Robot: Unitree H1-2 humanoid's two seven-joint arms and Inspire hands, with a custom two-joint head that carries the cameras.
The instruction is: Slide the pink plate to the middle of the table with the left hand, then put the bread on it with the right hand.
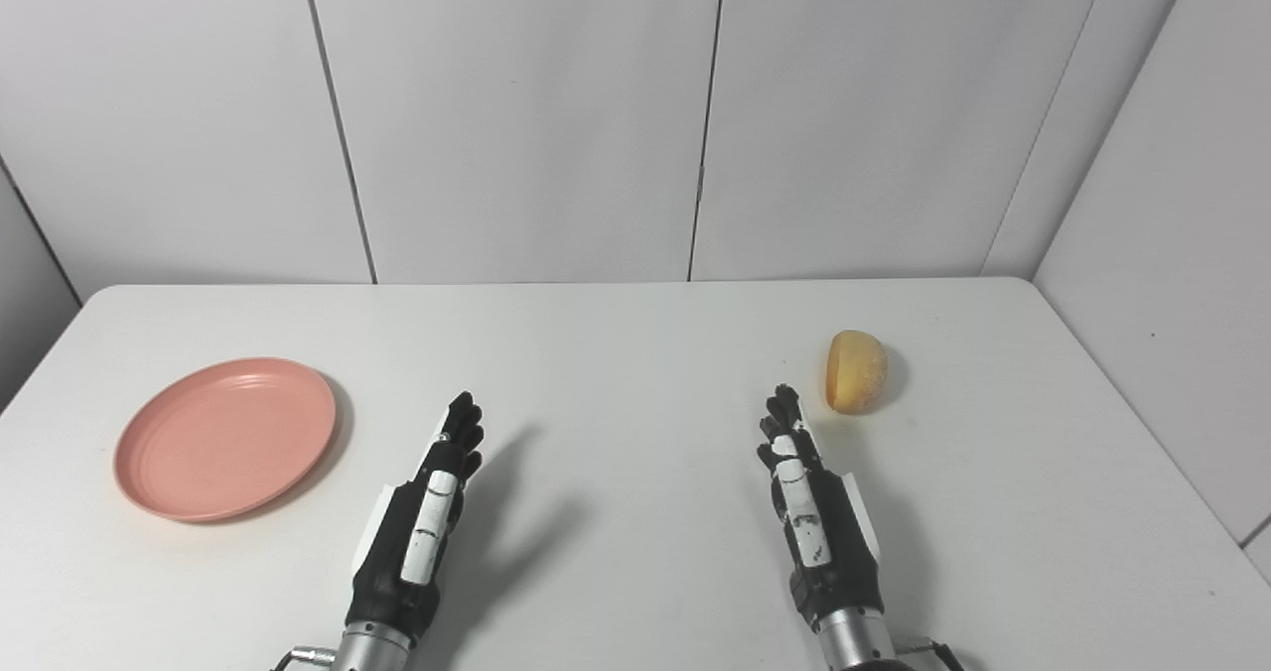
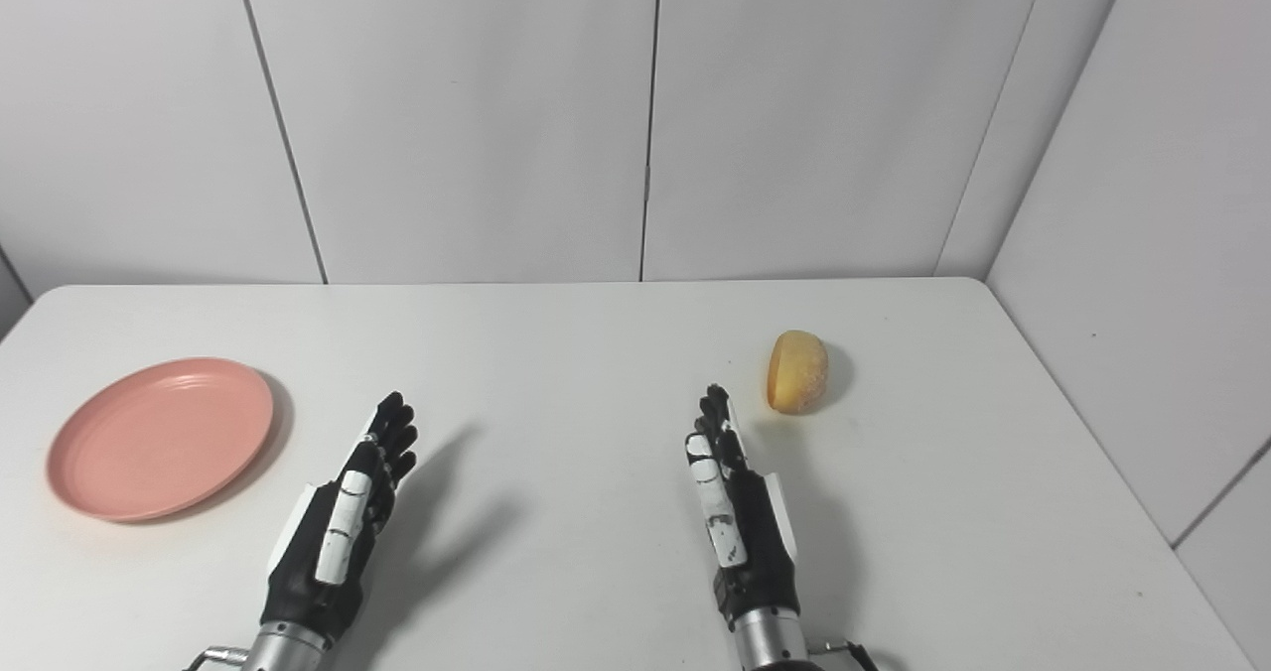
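A pink plate (image 1: 226, 437) lies flat on the white table (image 1: 635, 353) at the left. A yellowish piece of bread (image 1: 856, 370) lies at the right. My left hand (image 1: 425, 512) is open and empty, fingers straight and pointing away, to the right of the plate and apart from it. My right hand (image 1: 806, 502) is open and empty, fingers straight, its tips just short of the bread and to its left. Both hands hold edge-on above the table near the front.
White panel walls close the table at the back and along the right side (image 1: 1152, 254). The table's right edge (image 1: 1142, 423) runs well to the right of the bread.
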